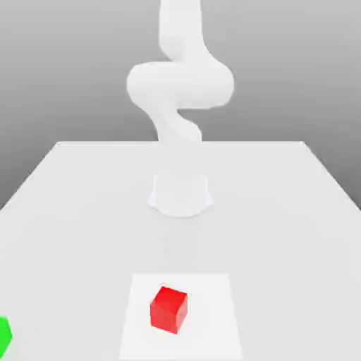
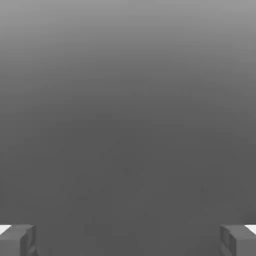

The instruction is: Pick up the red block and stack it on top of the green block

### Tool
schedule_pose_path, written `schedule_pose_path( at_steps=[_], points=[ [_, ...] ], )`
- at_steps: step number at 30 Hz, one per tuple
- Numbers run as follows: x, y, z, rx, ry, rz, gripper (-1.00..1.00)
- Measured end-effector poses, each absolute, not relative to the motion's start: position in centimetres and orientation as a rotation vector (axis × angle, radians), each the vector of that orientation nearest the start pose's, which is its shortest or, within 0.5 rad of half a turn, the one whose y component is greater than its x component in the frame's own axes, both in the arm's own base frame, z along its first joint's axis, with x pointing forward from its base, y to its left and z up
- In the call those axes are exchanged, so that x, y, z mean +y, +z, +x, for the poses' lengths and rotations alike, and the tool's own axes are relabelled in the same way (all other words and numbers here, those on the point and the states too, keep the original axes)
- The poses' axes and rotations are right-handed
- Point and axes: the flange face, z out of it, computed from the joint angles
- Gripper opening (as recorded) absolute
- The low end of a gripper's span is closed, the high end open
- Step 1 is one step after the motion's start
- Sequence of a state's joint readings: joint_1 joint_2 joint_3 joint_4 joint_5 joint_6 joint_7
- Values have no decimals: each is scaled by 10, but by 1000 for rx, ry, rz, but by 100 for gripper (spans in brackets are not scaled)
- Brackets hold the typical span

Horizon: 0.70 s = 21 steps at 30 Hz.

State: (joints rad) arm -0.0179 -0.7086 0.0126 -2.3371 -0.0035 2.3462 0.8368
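In the exterior view, the green block (image 1: 4, 335) is cut by the view's left edge, so only part of it shows and its full shape cannot be told. The white robot arm (image 1: 181, 84) runs out past the top edge. The white table (image 1: 84, 233) continues beyond both sides and the bottom edge, and the pale square patch (image 1: 208, 317) reaches the bottom edge. The red block (image 1: 169, 310) hides part of that patch. In the hand view, the gripper's fingers (image 2: 17, 242) are cut off by the edge.
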Motion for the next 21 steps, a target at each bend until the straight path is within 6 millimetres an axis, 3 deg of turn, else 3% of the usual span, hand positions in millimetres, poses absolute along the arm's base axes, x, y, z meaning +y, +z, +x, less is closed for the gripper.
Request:
schedule_pose_path(
  at_steps=[5,10,15,21],
  points=[
    [-5,560,436,1262,-738,-2542,0],
    [-12,452,461,1412,-532,-2587,0],
    [-17,345,460,1558,-315,-2611,0],
    [-21,226,428,1726,-43,-2611,0]
  ],
)
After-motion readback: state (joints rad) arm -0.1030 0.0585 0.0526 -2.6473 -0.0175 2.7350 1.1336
